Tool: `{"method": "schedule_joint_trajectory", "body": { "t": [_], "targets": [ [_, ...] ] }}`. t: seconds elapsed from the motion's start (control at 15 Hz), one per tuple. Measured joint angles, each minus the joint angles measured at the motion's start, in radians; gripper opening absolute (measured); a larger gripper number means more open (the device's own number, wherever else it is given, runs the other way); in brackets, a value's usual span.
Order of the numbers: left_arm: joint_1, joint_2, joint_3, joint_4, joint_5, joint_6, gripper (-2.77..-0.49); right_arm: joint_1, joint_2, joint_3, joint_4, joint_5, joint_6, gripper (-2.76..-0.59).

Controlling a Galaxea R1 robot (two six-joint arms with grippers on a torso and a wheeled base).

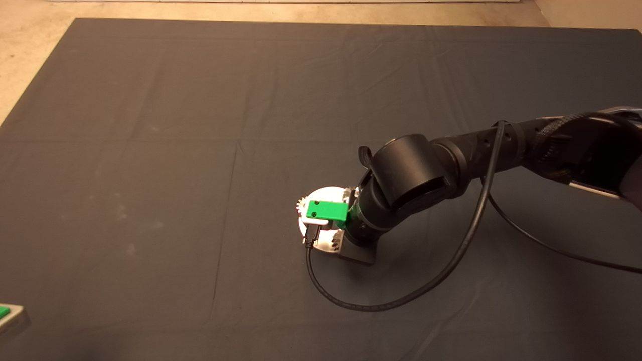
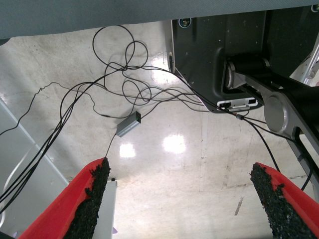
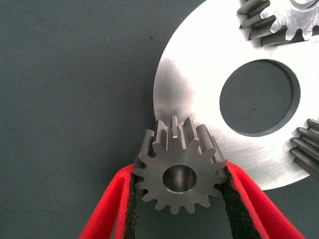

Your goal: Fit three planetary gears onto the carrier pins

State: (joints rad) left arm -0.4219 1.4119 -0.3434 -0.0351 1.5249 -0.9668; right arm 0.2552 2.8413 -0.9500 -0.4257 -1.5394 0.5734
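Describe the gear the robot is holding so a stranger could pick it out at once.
Start at the dark mat and find the white round disc with the large centre hole near its middle. At the disc's edge, the right gripper clamps a small grey toothed gear between its red fingers. Two other gears sit free on the disc; only this one is gripped.

R arm point(image 1: 451, 160) reaches in from frame right, wrist bent down at centre; right gripper point(image 3: 179, 199) has red fingers point(image 3: 107, 209) clamped on a gear point(image 3: 178, 172). Left gripper point(image 1: 7, 316) parked at lower-left edge, fingers point(image 2: 82, 204) spread wide.
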Motion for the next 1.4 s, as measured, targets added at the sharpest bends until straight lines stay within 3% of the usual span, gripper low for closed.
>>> {"method": "schedule_joint_trajectory", "body": {
  "t": [0.53,1.4],
  "targets": [
    [0.0,-0.001,0.0,0.0,0.0,0.001,-1.24,-0.001,-0.017,0.008,0.0,0.013,0.0,-2.32],
    [0.0,-0.003,0.0,-0.004,0.0,0.001,-1.24,0.0,-0.024,0.009,0.0,0.012,-0.002,-2.32]
  ]
}}
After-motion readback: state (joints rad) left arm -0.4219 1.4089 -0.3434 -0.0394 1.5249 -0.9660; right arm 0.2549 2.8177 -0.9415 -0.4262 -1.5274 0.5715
